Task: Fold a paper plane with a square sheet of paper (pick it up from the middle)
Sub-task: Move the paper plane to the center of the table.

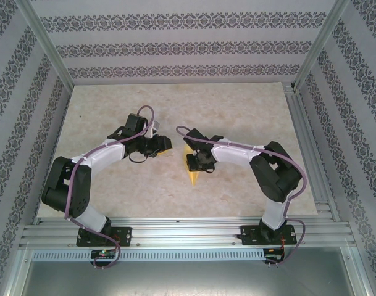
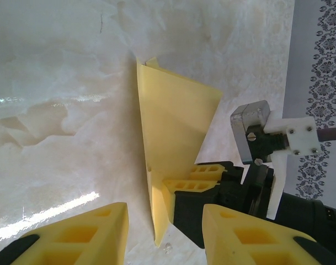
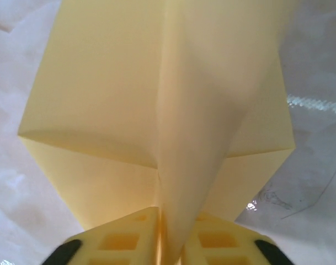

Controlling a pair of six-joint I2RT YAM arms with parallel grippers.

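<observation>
The pale-yellow sheet of paper is folded into a pointed paper plane (image 1: 191,174) with a centre crease, standing on edge near the table's middle. My right gripper (image 1: 196,161) is shut on its centre fold. In the right wrist view the wings (image 3: 129,94) spread to both sides above the pinched fold, and the right gripper (image 3: 166,234) has its yellow fingers pressed on the paper. In the left wrist view the plane (image 2: 173,121) stands upright in the right gripper's fingers (image 2: 198,179). My left gripper (image 2: 165,223) is open, holding nothing, a short way left of the plane (image 1: 167,145).
The marble-patterned table (image 1: 113,111) is walled by patterned panels (image 1: 175,46) and aluminium posts. A metal rail (image 1: 188,231) runs along the near edge by the arm bases. The right arm's wrist hardware (image 2: 261,138) sits close to my left fingers.
</observation>
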